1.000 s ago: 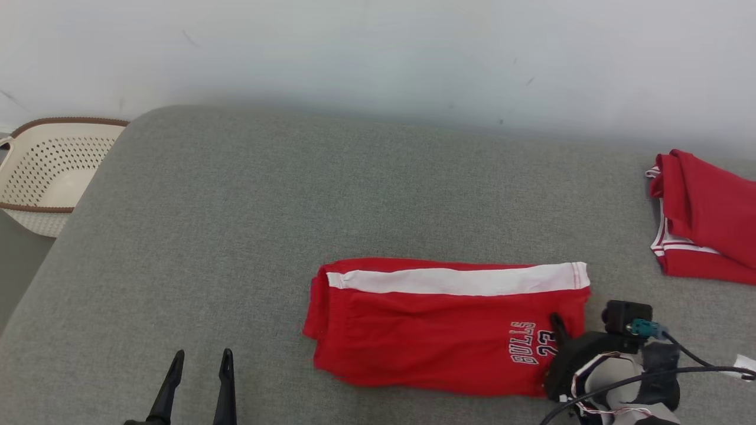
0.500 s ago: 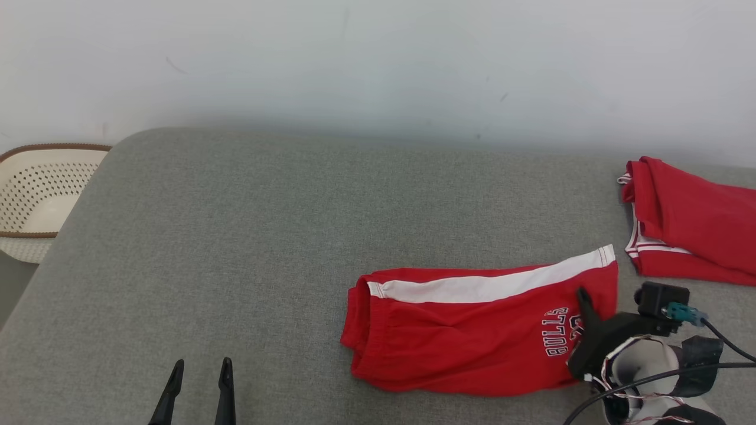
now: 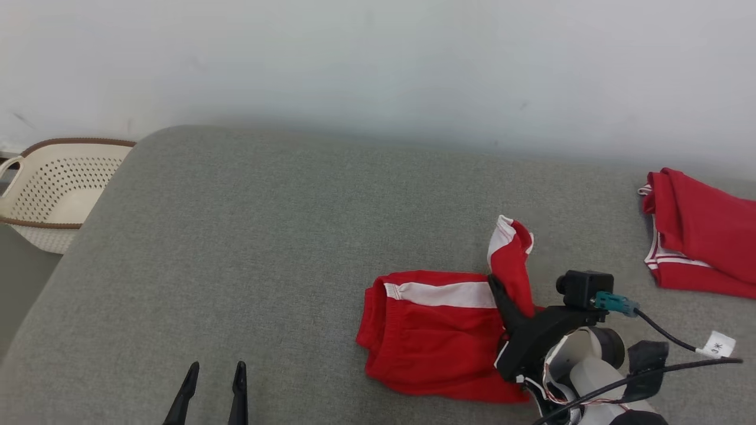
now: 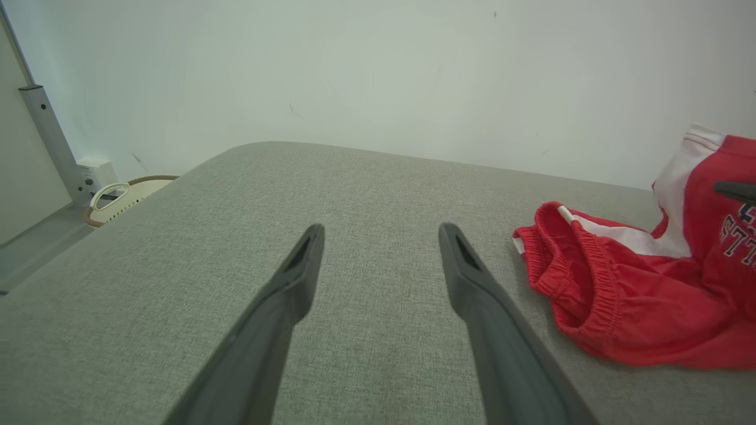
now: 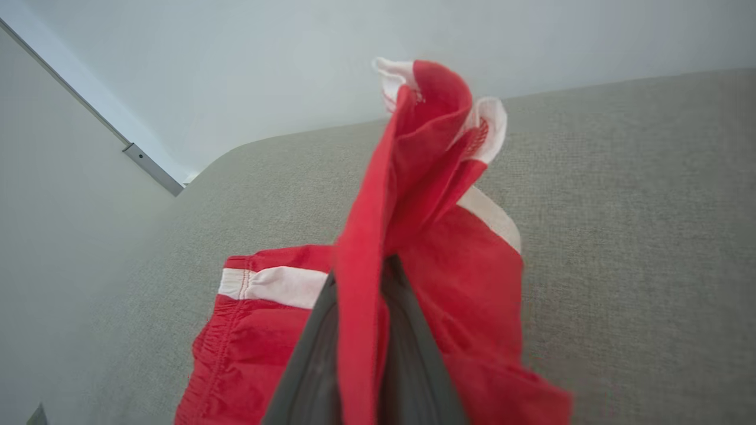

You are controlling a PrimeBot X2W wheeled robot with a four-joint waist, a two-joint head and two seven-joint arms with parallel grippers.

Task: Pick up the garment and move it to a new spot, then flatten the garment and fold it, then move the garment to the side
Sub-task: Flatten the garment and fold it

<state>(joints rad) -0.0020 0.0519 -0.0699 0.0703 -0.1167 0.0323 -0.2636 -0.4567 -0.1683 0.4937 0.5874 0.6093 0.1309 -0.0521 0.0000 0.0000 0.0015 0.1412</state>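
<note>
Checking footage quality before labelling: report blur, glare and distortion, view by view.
Head view: even, soft light, no glare. Left wrist view: wide-angle stretch makes the left claw loom. Right wrist view: the shorts blur at lower right.

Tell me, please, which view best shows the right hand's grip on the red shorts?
The right wrist view: the right hand is shut on a raised fold of the red shorts, close up. The head view shows the grip from above, smaller; the left wrist view catches one dark fingertip against the cloth.
</note>
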